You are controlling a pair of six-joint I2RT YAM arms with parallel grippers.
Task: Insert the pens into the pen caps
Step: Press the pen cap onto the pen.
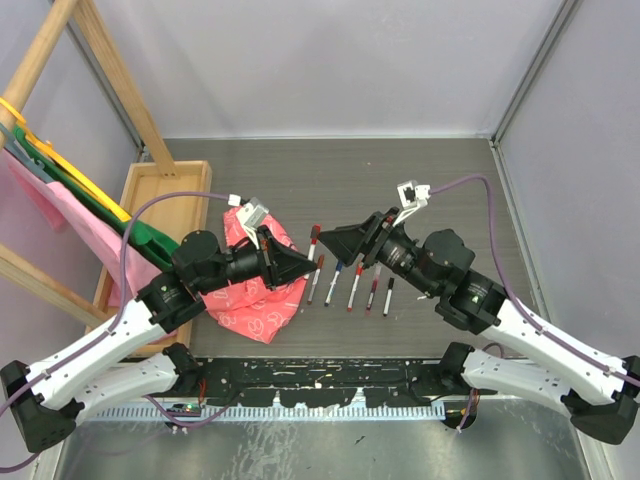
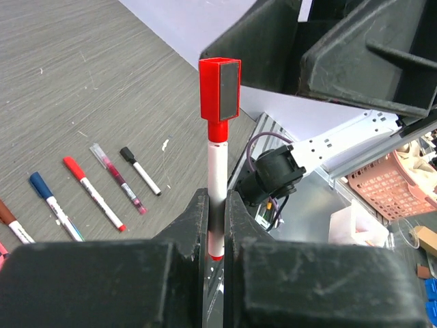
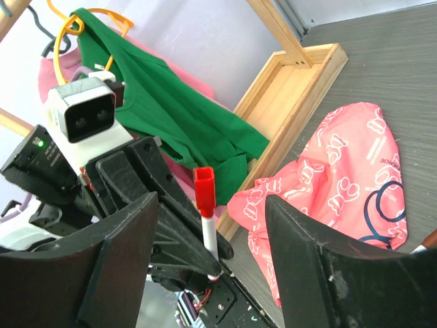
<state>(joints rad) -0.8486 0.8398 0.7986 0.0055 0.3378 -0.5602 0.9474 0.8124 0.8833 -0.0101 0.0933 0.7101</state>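
Note:
My left gripper [image 2: 216, 205] is shut on the white barrel of a pen [image 2: 215, 171] and holds it level. A red pen cap [image 2: 220, 89] sits on one end of the pen. My right gripper [image 3: 212, 205] is open, its fingers standing either side of the red cap [image 3: 204, 188] without touching it. In the top view the left gripper [image 1: 308, 262] and right gripper [image 1: 332, 236] meet tip to tip above the table's middle. Several other pens [image 1: 355, 288] lie in a row on the table, with brown, blue [image 2: 42, 188], red [image 2: 74, 167], maroon and black [image 2: 128, 154] ends.
A pink patterned cloth [image 1: 255, 295] lies crumpled under the left arm. A wooden tray [image 1: 150, 200] sits at the left, with a wooden rack holding green [image 3: 177, 116] and pink garments. The row of pens lies just below the right gripper.

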